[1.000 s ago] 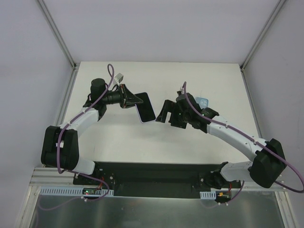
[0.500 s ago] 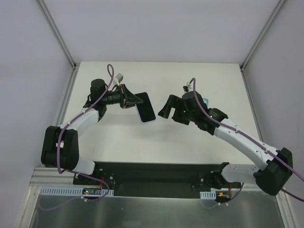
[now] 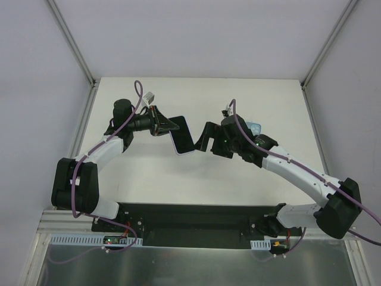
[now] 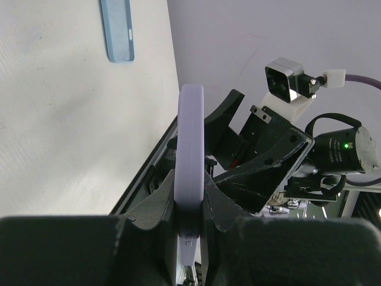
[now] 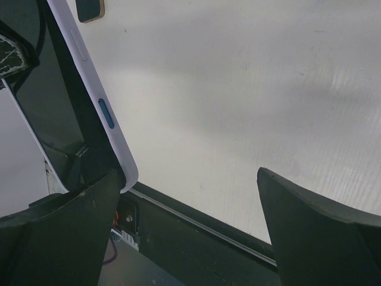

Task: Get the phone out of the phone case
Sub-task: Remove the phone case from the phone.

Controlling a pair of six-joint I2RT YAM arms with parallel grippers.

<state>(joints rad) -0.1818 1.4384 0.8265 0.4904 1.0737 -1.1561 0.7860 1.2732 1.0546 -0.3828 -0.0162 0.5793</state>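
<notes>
Phone (image 3: pixel 184 134), dark-screened, sat in a lavender phone case (image 4: pixel 191 137), clamped edge-on by the left gripper (image 4: pixel 190 217); the right gripper (image 5: pixel 190 226), jaws spread, stood just beside its free corner.

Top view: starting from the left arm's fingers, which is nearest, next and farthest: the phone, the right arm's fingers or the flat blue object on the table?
1. The phone: held in the left fingers, touching them.
2. The right fingers: open, just right of the phone.
3. The blue object: farthest right, lying on the table.
</notes>
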